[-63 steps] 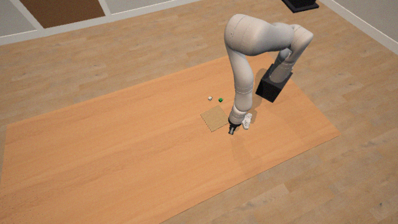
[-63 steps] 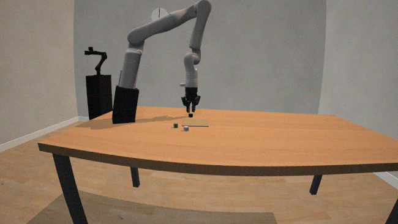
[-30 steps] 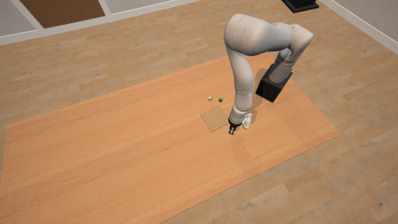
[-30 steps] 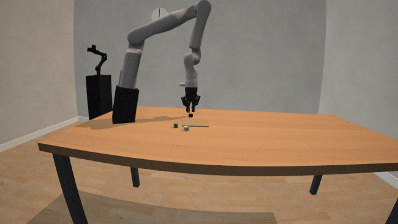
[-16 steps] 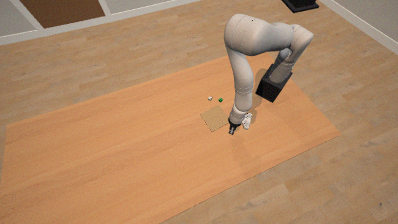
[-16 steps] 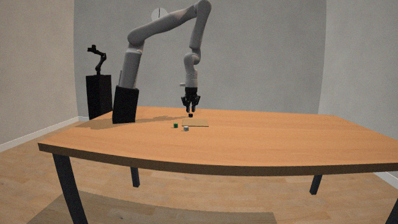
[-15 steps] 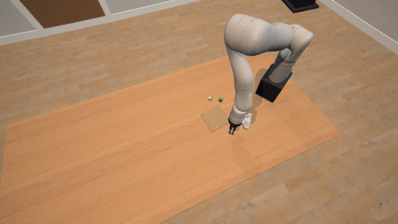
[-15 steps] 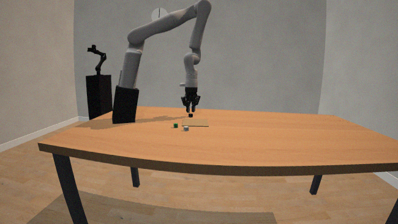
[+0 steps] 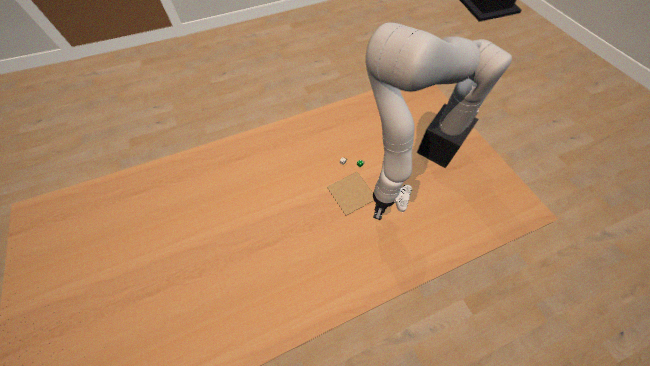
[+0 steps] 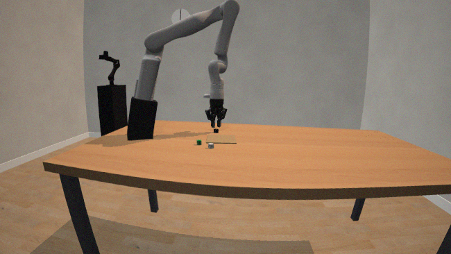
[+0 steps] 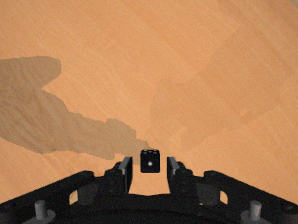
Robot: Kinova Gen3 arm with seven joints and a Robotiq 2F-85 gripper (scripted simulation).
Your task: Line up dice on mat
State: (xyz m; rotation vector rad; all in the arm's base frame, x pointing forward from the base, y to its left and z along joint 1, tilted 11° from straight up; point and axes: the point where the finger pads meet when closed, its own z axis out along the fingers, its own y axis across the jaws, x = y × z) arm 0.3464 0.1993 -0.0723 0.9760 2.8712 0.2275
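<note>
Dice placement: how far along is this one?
Nothing looks placed: the white cube-shaped die and green cube-shaped die sit beside the tan square mat. In hand: nothing; the open claw hovers over the black cube-shaped die, off the mat. Left: all three placements, ordering and lining them up.
</note>
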